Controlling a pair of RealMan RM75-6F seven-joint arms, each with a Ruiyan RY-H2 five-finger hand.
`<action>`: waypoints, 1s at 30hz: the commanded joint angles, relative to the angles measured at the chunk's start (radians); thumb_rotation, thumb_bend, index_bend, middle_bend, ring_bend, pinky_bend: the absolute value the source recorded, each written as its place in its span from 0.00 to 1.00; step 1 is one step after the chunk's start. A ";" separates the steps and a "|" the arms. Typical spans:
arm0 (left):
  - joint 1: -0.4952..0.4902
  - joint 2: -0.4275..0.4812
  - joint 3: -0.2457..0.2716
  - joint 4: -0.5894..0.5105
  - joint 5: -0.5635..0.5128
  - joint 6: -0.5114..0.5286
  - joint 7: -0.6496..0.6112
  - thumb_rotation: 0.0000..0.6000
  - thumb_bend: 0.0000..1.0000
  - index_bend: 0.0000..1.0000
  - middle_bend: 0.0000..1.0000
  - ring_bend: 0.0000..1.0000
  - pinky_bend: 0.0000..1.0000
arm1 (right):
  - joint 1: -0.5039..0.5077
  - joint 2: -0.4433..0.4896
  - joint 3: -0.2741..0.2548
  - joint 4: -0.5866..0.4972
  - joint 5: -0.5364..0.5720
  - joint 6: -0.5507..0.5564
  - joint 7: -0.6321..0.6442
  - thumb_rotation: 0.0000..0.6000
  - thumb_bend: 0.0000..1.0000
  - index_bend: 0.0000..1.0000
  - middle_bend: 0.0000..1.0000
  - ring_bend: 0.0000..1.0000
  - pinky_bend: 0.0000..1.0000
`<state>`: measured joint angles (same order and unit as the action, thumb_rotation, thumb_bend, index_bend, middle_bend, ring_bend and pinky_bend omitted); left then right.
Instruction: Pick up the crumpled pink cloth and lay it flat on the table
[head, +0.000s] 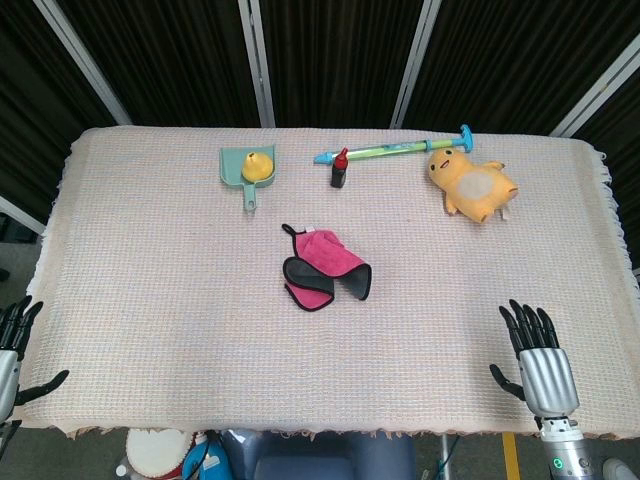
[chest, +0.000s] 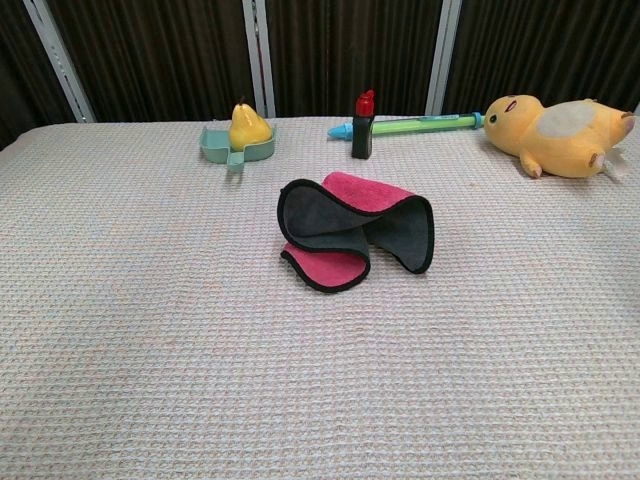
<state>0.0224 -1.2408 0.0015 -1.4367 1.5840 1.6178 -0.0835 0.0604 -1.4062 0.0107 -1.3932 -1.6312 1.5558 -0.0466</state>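
Note:
The crumpled pink cloth (head: 323, 267) with its dark grey underside and black edging lies folded over itself near the middle of the table; the chest view shows it bunched up (chest: 355, 233). My right hand (head: 539, 365) hovers at the table's near right edge, fingers spread, holding nothing. At the near left corner my left hand (head: 12, 352) is partly cut off by the frame, fingers apart and empty. Both hands are far from the cloth. Neither hand shows in the chest view.
Along the far side sit a teal dustpan (head: 243, 172) carrying a yellow pear (head: 257, 166), a small dark bottle with a red cap (head: 339, 169), a green and blue stick (head: 392, 149), and a yellow plush toy (head: 471, 184). A woven cloth covers the table (head: 150, 270).

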 joint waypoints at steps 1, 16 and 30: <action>0.000 -0.003 0.001 0.005 -0.003 -0.004 0.006 1.00 0.00 0.00 0.00 0.00 0.01 | 0.014 0.000 0.018 -0.012 0.011 -0.010 0.009 1.00 0.27 0.09 0.00 0.00 0.00; -0.010 -0.018 -0.011 0.017 -0.031 -0.031 0.026 1.00 0.00 0.00 0.00 0.00 0.01 | 0.225 -0.027 0.182 -0.285 0.107 -0.221 -0.213 1.00 0.27 0.29 0.06 0.00 0.00; -0.014 -0.028 -0.023 0.048 -0.069 -0.057 0.029 1.00 0.00 0.00 0.00 0.00 0.01 | 0.489 -0.276 0.353 -0.299 0.385 -0.432 -0.546 1.00 0.27 0.29 0.06 0.00 0.00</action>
<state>0.0082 -1.2680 -0.0211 -1.3902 1.5162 1.5618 -0.0541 0.4988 -1.6286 0.3168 -1.7223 -1.3065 1.1628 -0.5472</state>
